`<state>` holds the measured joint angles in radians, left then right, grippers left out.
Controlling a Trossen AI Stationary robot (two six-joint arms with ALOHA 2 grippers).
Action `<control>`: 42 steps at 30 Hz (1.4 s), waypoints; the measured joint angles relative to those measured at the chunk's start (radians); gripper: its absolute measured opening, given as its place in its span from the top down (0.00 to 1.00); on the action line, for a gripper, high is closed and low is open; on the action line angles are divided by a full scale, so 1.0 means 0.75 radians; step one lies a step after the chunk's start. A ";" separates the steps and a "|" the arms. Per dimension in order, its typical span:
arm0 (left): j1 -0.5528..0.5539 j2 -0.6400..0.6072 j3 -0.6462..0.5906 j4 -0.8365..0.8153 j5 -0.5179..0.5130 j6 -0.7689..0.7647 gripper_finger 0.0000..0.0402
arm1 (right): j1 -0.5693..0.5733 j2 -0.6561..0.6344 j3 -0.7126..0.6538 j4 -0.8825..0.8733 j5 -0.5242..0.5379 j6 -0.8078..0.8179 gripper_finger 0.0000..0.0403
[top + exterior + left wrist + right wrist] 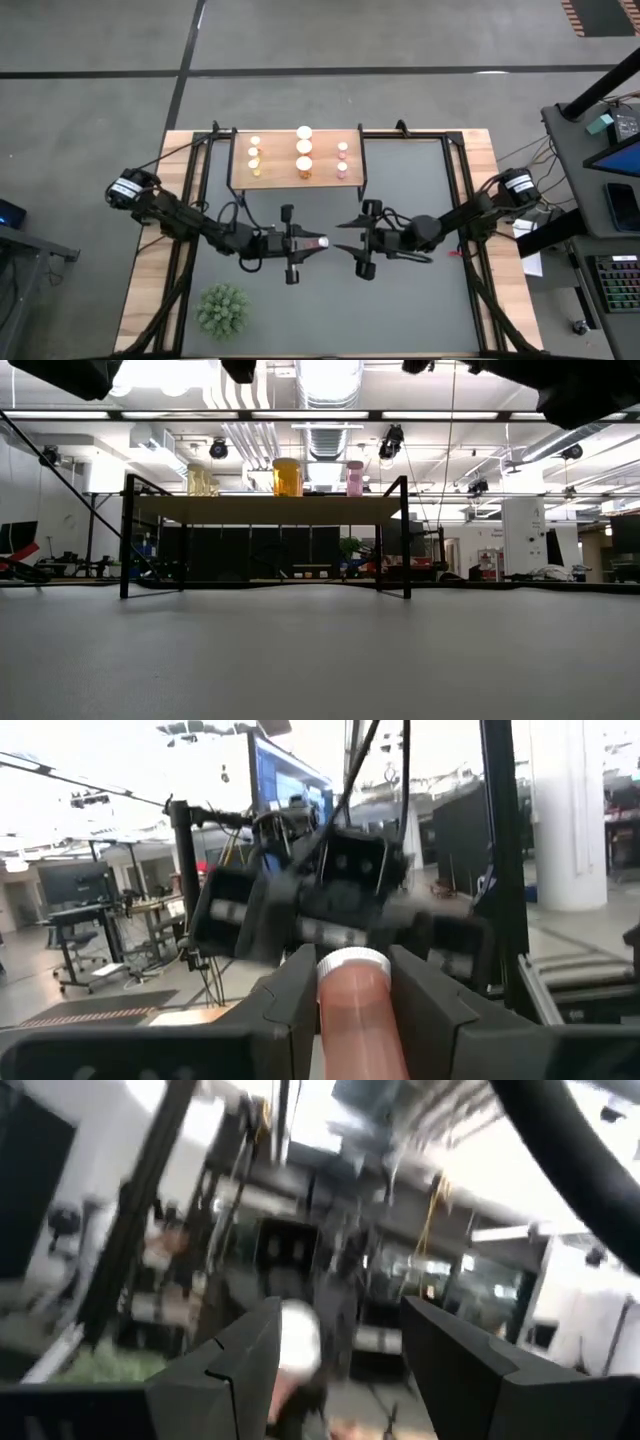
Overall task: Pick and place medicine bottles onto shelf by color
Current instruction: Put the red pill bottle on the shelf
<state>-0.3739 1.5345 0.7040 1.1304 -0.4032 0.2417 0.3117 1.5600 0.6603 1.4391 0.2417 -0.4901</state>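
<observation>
a pink medicine bottle (354, 1010) with a white cap is pinched between the two dark fingers (285, 1010) of the left gripper (318, 242), held above the middle of the grey table (420, 310), cap pointing toward the right arm. in the high view the bottle (317, 242) is seen as a small pale tip at the end of that gripper, well apart from the shelf (283, 170).

the right gripper (350, 236) is held just across from it, near but not touching, and its fingers (240, 1360) are spread wide with nothing between them.

on the light-brown shelf at the far side of the table, the other medicine bottles are arranged in three rows: small yellow ones (254, 157) on the left, larger orange ones (304, 150) in the middle, small pink ones (342, 159) on the right. in the low view they are seen standing upright on the board above its thin black legs (126, 540): yellow (199, 481), orange (287, 477), pink (354, 478).

a green spiky plant (222, 308) is placed near the table's front left corner, well apart from both grippers.
</observation>
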 joint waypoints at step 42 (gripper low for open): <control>-0.008 0.004 0.007 0.197 0.056 0.002 0.77 | -0.090 0.043 0.419 -0.746 -0.228 0.269 0.69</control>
<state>-0.3798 1.5372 0.7094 1.2781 -0.3611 0.2429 0.2444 1.5921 0.9745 0.8799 0.0704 -0.2887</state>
